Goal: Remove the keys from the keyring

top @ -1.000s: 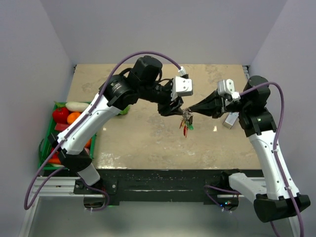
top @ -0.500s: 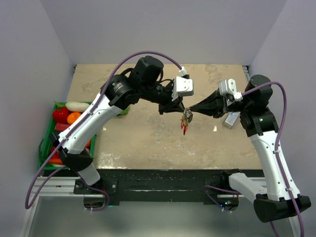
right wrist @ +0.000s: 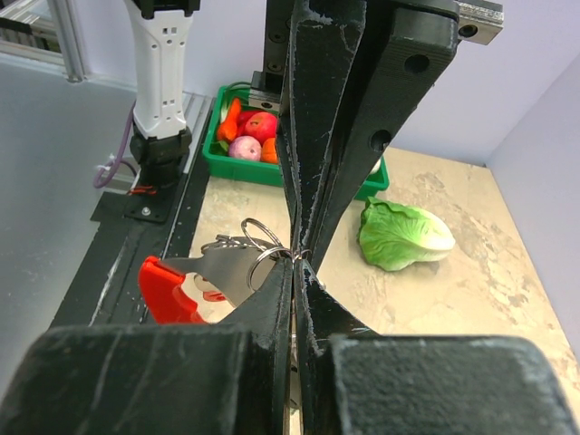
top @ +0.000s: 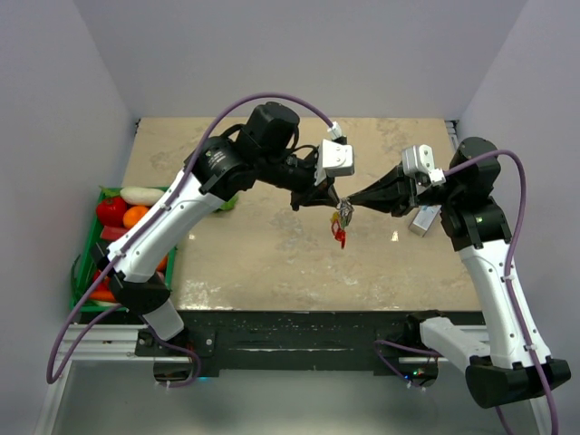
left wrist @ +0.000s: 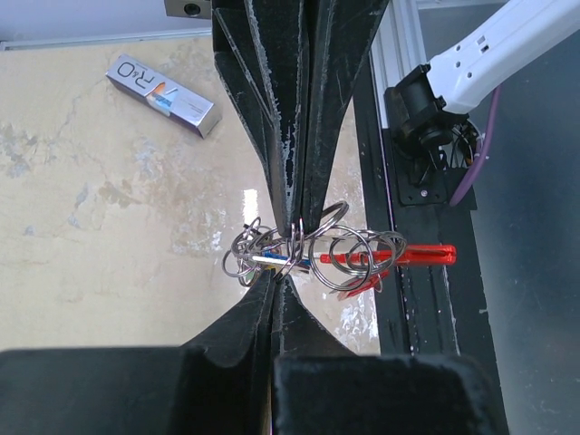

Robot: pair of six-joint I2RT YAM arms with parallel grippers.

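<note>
The keyring (left wrist: 313, 245), a tangle of thin silvery rings, hangs in the air above the table between both grippers. My left gripper (left wrist: 275, 278) is shut on the rings from one side. My right gripper (right wrist: 297, 264) is shut on a ring (right wrist: 263, 240) from the opposite side. In the top view the two meet tip to tip, left gripper (top: 335, 203) and right gripper (top: 351, 207), with the keys (top: 340, 233) dangling red below them. A long red fob (left wrist: 417, 256) sticks out sideways. A red-headed key (right wrist: 168, 290) hangs beside my right fingers.
A white-and-blue box (top: 421, 220) lies on the table near the right arm. A green crate (top: 91, 237) of toy vegetables sits at the left edge. A lettuce leaf (right wrist: 403, 237) lies behind the left arm. The table's near edge and black rail (top: 308, 326) run below.
My left gripper has shut on the rings. The hanging keys have swung slightly left and bunched up. Both arms have stayed almost in place.
</note>
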